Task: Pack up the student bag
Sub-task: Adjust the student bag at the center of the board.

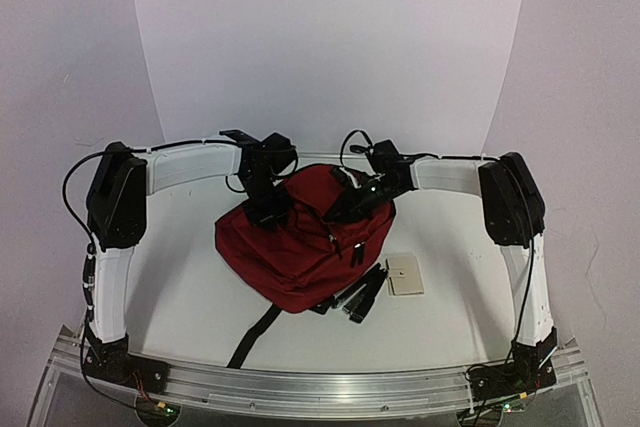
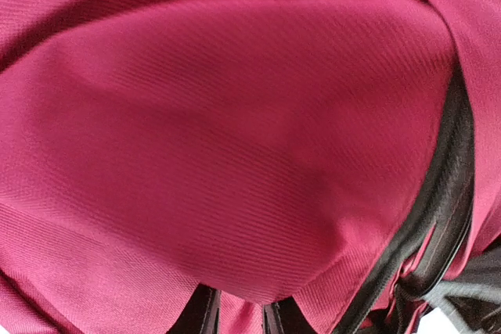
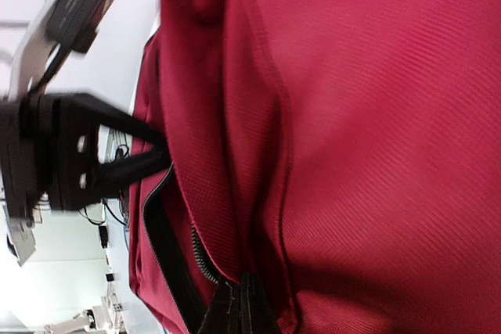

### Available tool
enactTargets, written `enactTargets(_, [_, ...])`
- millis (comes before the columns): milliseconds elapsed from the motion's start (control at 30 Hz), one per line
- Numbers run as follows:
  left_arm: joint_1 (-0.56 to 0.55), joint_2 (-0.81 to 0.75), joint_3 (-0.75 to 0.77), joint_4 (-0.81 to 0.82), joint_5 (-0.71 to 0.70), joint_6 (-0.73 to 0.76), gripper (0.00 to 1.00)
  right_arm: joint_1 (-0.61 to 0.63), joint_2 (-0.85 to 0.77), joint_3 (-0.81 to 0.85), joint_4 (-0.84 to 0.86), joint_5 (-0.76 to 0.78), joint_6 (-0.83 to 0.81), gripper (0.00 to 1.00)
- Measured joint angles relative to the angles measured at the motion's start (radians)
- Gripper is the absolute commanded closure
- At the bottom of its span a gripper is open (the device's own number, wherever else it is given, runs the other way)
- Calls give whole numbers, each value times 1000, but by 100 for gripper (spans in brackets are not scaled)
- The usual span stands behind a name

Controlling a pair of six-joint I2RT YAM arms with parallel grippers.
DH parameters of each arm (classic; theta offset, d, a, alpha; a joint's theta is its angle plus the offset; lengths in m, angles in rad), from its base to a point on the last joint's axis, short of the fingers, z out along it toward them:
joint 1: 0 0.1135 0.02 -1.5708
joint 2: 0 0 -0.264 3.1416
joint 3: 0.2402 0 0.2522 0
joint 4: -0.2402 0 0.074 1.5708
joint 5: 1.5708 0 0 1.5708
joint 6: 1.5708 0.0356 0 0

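The student bag (image 1: 300, 247), a dark red backpack with black zippers, lies in the middle of the table. My left gripper (image 1: 268, 209) is pressed onto its upper left part. In the left wrist view a fold of the red fabric (image 2: 235, 154) lies unpinched between the two dark fingertips (image 2: 205, 314) of that gripper (image 2: 239, 317). My right gripper (image 1: 352, 207) is at the bag's upper right. Its jaws (image 3: 243, 310) are closed together on the edge of a red flap beside the zipper teeth (image 3: 200, 260). The bag's inside is hidden.
A small beige card (image 1: 405, 274) lies on the table right of the bag. Black objects (image 1: 362, 295) rest against the bag's lower right corner. A black strap (image 1: 250, 337) trails toward the near rail. The left arm's black gripper body (image 3: 55, 154) shows in the right wrist view.
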Motion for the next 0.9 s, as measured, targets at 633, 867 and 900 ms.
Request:
enactTargets(633, [167, -98, -84, 86, -41, 300, 41, 68, 96, 132, 51, 30, 55, 100])
enactTargets(867, [70, -151, -23, 55, -150, 297, 42, 68, 102, 137, 51, 31, 86, 100])
enactTargets(900, [54, -149, -7, 51, -158, 296, 42, 68, 102, 137, 51, 31, 89, 100])
